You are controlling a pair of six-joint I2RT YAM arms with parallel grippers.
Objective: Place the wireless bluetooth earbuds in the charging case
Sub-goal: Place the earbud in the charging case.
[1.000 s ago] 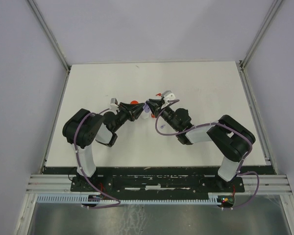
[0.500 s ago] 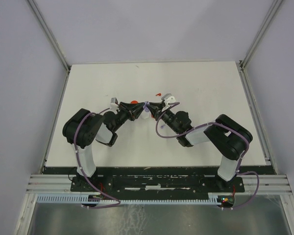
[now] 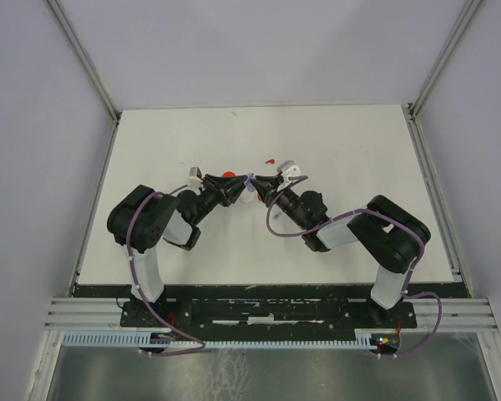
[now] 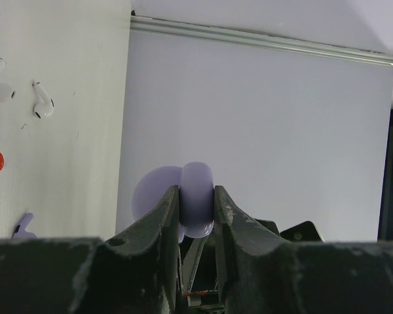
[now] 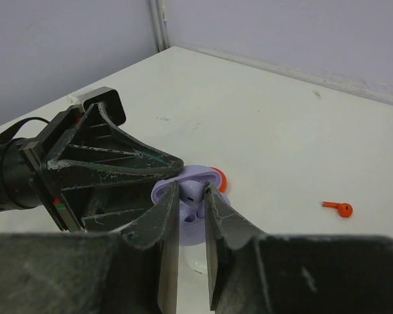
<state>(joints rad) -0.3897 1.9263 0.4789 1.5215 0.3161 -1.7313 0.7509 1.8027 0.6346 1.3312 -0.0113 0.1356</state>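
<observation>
My left gripper [image 4: 196, 191] is shut on the open lavender charging case [image 4: 198, 199] and holds it off the table at the middle [image 3: 249, 185]. My right gripper [image 5: 191, 191] is shut on a lavender earbud [image 5: 195, 192], held right at the open case [image 5: 191, 230], facing the left gripper [image 5: 164, 163]. Two white earbuds [image 4: 42, 101] and another lavender earbud [image 4: 24, 226] lie on the table in the left wrist view. A red earbud [image 5: 338, 209] lies to the right of the case, also seen from above [image 3: 270, 160].
A red round disc [image 5: 220, 178] lies just behind the case, also in the top view [image 3: 228, 175]. A white round piece [image 5: 200, 261] lies on the table under the case. The table's back edge and grey walls stand beyond.
My right gripper has barely moved with the lavender earbud, still at the case held by the left gripper. The left arm has stayed still.
</observation>
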